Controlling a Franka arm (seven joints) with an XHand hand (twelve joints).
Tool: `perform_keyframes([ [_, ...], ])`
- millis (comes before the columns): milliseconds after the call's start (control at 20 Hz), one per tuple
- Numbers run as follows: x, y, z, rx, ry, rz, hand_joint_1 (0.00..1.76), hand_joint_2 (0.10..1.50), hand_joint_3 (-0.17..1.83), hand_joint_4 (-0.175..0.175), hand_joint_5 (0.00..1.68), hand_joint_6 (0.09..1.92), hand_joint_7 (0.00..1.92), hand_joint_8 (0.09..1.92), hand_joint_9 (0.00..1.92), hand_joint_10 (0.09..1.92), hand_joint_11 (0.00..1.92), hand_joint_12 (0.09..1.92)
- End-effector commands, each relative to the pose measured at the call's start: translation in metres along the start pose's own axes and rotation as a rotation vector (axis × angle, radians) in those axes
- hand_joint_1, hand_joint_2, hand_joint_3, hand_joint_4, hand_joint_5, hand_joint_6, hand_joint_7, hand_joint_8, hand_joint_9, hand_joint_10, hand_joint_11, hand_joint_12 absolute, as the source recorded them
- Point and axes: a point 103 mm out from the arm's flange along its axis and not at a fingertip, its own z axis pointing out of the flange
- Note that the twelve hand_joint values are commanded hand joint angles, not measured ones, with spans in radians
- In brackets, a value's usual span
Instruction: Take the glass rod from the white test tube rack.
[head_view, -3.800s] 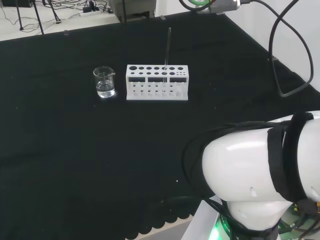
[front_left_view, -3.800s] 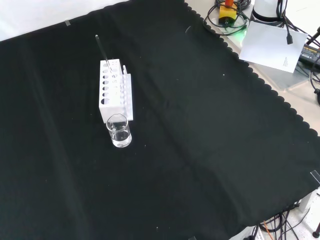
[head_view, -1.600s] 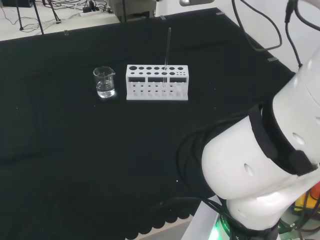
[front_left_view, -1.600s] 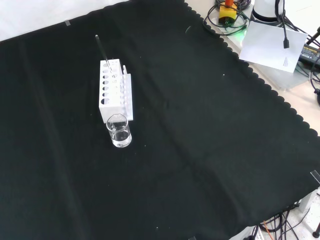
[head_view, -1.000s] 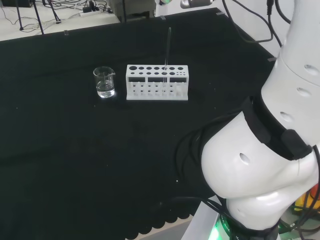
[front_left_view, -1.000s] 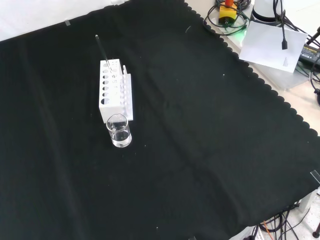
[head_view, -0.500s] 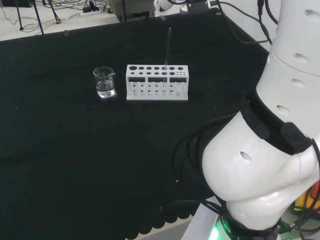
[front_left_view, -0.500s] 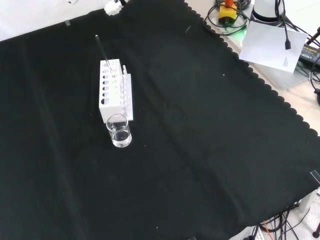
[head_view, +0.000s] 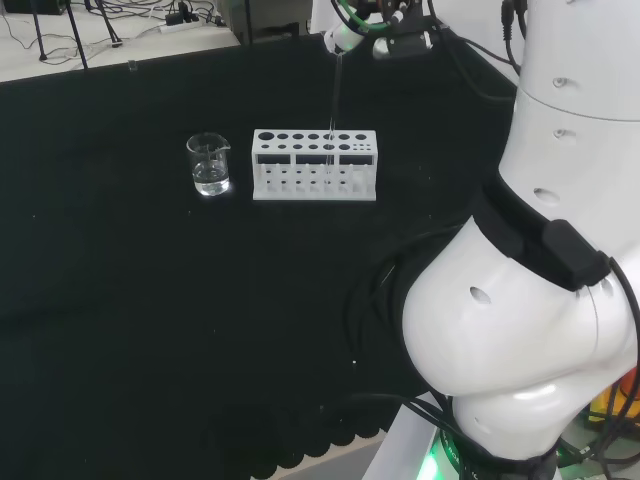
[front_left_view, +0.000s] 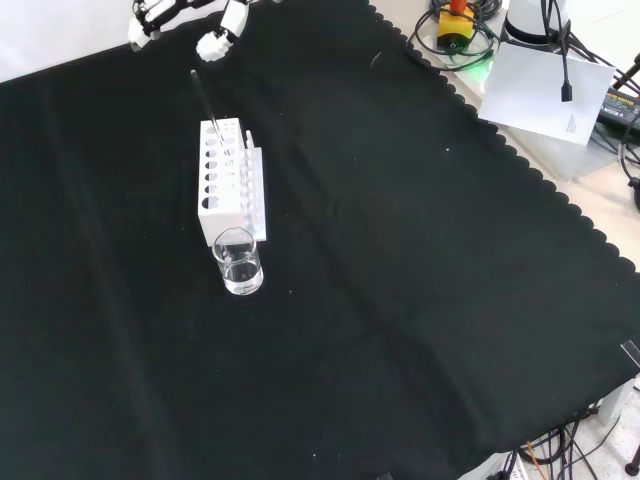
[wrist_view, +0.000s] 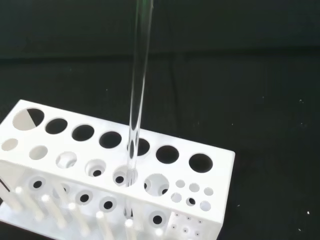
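Note:
A thin clear glass rod (head_view: 335, 110) stands nearly upright in a hole of the white test tube rack (head_view: 314, 178), toward the rack's right end in the head view. In the front view the rod (front_left_view: 207, 108) leans up and left out of the rack (front_left_view: 232, 190). My hand (front_left_view: 218, 40) hovers just above and beyond the rod's top end, fingers spread and holding nothing. In the head view the hand (head_view: 347, 36) sits right at the rod's tip. The wrist view looks down along the rod (wrist_view: 139, 95) into the rack (wrist_view: 200, 192).
A small glass beaker (head_view: 209, 165) with a little clear liquid stands just left of the rack in the head view, in front of it in the front view (front_left_view: 238, 262). The arm's white links (head_view: 520, 330) fill the head view's right side.
The hand has come in from the top of the front view and moved down to the rod's upper end. The arm's links have swung upright. Rod, rack and beaker have not moved.

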Motion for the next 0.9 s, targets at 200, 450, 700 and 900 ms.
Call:
perform_keyframes([
  [200, 0.009, 0.009, 0.026, 0.043, -0.009, -0.011, 0.60, 0.93, 0.62, -0.150, 0.28, 0.09, 0.42, 0.93, 0.65, 0.87, 0.12, 1.45],
  [450, 0.011, 0.011, 0.043, 0.064, 0.005, -0.023, 0.60, 0.94, 0.61, -0.164, 0.39, 0.09, 0.57, 0.95, 0.77, 0.89, 0.16, 1.44],
  [700, 0.012, 0.015, 0.051, 0.041, 0.009, -0.027, 0.71, 0.94, 0.59, -0.175, 0.53, 0.56, 0.92, 0.96, 1.07, 0.91, 0.34, 1.39],
  [900, 0.019, 0.013, 0.045, 0.035, 0.013, -0.026, 0.83, 0.92, 0.63, -0.175, 0.60, 0.94, 1.15, 1.03, 1.31, 1.00, 0.56, 1.34],
])
